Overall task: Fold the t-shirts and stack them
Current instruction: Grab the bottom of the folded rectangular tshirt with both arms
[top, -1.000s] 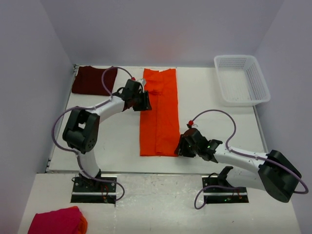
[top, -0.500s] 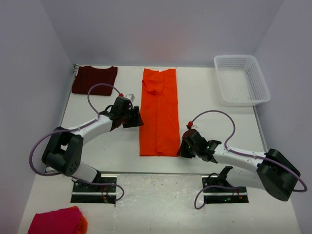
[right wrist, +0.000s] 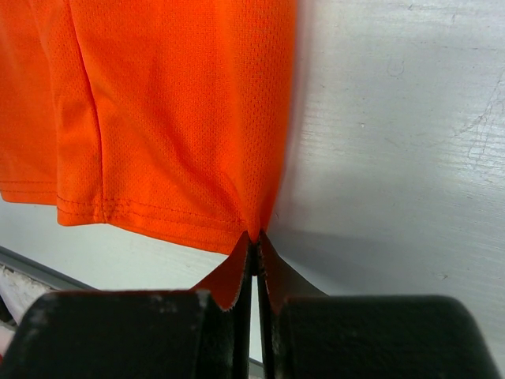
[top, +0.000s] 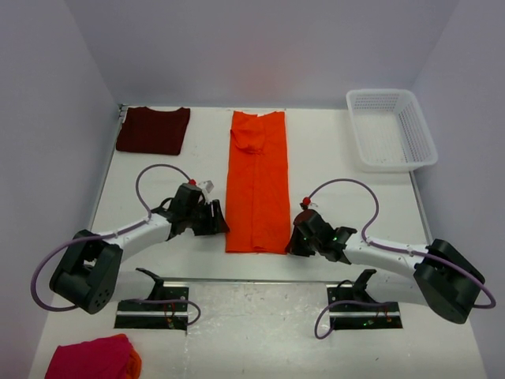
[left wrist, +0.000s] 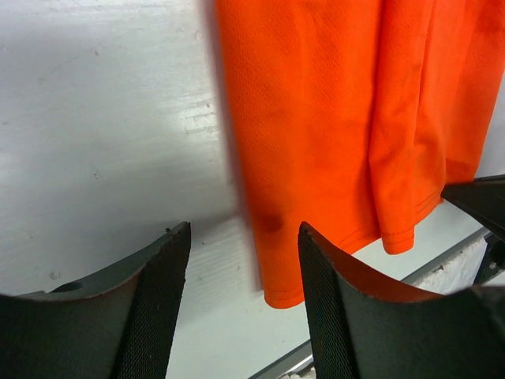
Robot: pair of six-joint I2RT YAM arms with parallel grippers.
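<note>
The orange t-shirt (top: 258,180) lies folded into a long strip down the middle of the table, its neck at the far end. My right gripper (top: 289,245) is shut on the near right corner of the orange t-shirt (right wrist: 181,118), the hem pinched between the fingertips. My left gripper (top: 223,223) stands open just left of the strip's near left corner, with nothing between its fingers (left wrist: 162,292); the orange t-shirt (left wrist: 316,134) lies just ahead of it. The maroon t-shirt (top: 153,129) lies folded at the far left corner.
A white plastic basket (top: 391,129) stands at the far right. A pink-red cloth bundle (top: 91,359) lies off the table at the near left. The table's near edge (top: 252,278) runs just behind both grippers.
My left arm has swung from the shirt's middle down to its near left corner, its jaws opening a little. My right gripper has closed on the near right corner.
</note>
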